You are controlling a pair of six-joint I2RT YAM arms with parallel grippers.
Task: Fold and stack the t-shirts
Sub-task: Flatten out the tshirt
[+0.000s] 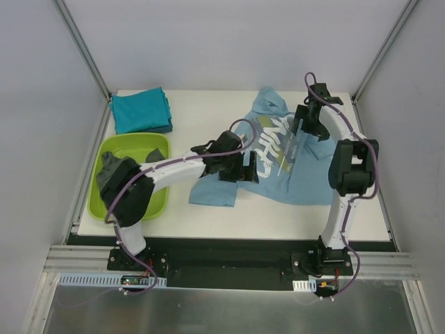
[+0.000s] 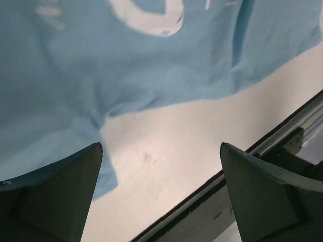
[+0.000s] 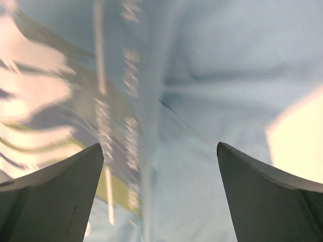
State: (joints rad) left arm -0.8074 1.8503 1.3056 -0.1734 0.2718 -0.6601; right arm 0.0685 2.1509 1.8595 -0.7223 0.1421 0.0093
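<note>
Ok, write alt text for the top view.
A rumpled blue tee lies on the white table, the left arm and right arm reaching over it. Folded teal tees sit at the far left corner; a grey tee lies in the green tub.

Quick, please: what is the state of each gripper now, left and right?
Left gripper: open, holding nothing, over the light blue t-shirt edge.
Right gripper: open, holding nothing, over the same t-shirt.
</note>
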